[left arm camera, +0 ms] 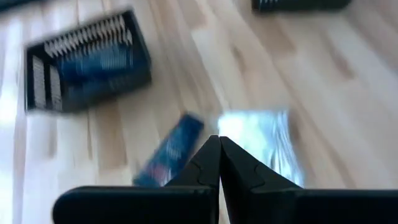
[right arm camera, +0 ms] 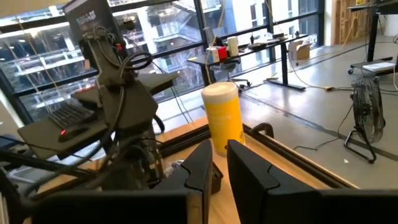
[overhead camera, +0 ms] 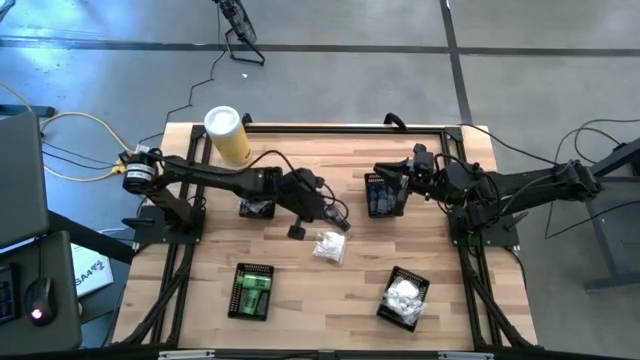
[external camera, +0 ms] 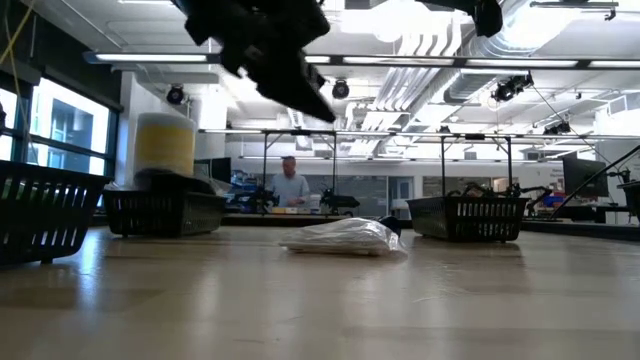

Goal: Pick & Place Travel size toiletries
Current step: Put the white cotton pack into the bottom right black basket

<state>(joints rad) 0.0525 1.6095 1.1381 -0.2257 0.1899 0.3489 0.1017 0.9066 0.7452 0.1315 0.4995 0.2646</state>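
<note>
A silvery-clear packet (overhead camera: 328, 247) (external camera: 345, 237) (left arm camera: 264, 142) lies flat on the table's middle. Beside it a dark blue tube (left arm camera: 169, 151) lies on the wood. My left gripper (overhead camera: 338, 220) (left arm camera: 219, 142) hangs above them, clear of the table, its fingers shut on nothing. The low view shows it high over the packet (external camera: 285, 65). My right gripper (overhead camera: 404, 186) (right arm camera: 219, 163) hovers at the black basket (overhead camera: 384, 196) of blue tubes at centre right, with a narrow gap between its fingers. Green bottles fill a near-left basket (overhead camera: 252, 292); white packets fill a near-right one (overhead camera: 404, 298).
A tall yellow canister (overhead camera: 228, 133) (right arm camera: 224, 118) with a white lid stands at the far left. Another black basket (overhead camera: 257, 208) sits under the left arm. Bare wood lies between the near baskets. A person (external camera: 291, 184) stands in the room beyond the table.
</note>
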